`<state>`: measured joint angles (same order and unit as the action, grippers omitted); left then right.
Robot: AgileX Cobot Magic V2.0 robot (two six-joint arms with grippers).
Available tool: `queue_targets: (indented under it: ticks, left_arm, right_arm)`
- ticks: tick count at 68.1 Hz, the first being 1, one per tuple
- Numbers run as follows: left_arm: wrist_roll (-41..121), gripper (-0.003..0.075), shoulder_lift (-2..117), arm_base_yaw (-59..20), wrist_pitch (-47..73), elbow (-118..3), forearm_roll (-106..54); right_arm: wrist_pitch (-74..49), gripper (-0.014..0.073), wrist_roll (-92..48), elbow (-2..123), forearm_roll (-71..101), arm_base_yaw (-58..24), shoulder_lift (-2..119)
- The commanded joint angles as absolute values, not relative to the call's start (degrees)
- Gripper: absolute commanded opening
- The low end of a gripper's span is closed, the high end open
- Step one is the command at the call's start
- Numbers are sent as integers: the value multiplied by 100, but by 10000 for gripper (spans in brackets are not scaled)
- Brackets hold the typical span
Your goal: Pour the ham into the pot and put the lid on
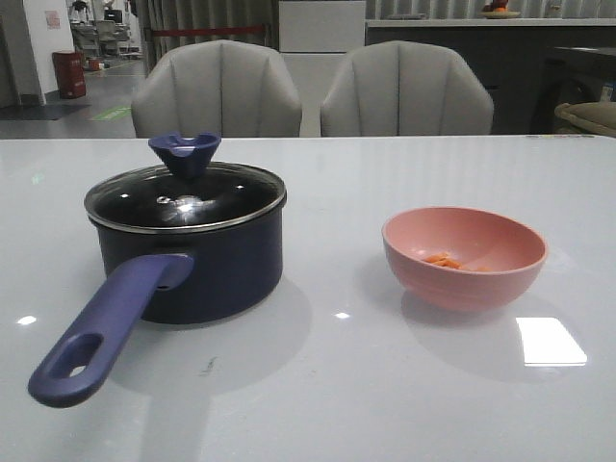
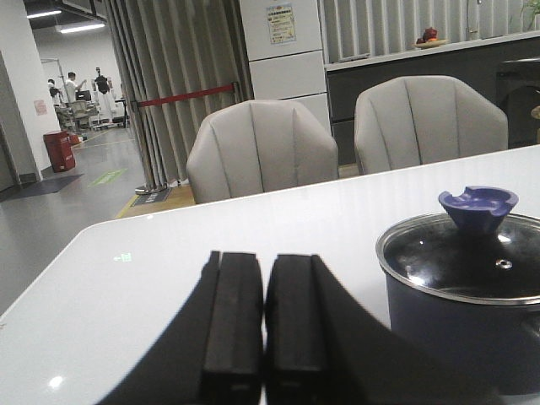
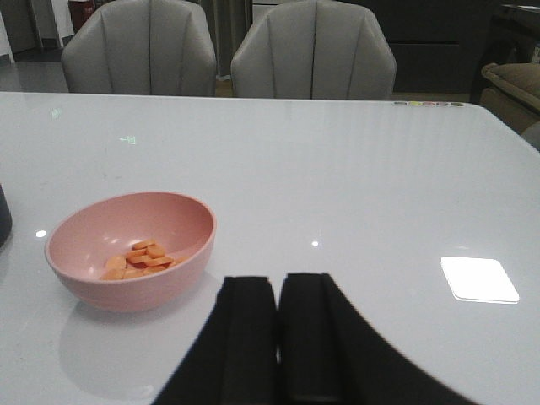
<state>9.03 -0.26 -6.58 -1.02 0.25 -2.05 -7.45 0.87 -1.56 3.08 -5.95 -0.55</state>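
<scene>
The navy pot [image 1: 207, 265] stands on the white table at the left, its blue-purple handle [image 1: 106, 322] pointing toward the front. The glass lid [image 1: 183, 197] with its blue-purple knob [image 1: 185, 154] sits on the pot; pot and lid also show in the left wrist view [image 2: 472, 278]. The ham [image 1: 445, 260] lies as a few orange bits in a pink bowl [image 1: 465, 258] at the right, also in the right wrist view [image 3: 139, 257]. My left gripper [image 2: 264, 278] is partly open and empty, beside the pot. My right gripper [image 3: 278, 299] is partly open and empty, beside the bowl [image 3: 131, 249].
Two grey chairs [image 1: 217, 89] [image 1: 406, 89] stand behind the table's far edge. A bright window reflection [image 1: 551, 341] lies on the table surface near the front right.
</scene>
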Motion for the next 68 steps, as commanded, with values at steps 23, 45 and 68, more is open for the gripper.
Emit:
queue_targets:
  ticks: [23, 45, 68]
  left_arm:
    - [885, 113, -143, -703, -557, 141, -231]
    - [885, 113, -143, -703, -557, 141, -231]
    - [885, 113, -143, -703, -1396, 141, -231]
  right_arm:
    - [-241, 150, 80, -125, 228, -562, -170]
    - [-241, 150, 80, -125, 228, -562, -170]
    - [-241, 150, 80, -125, 228, -562, -170]
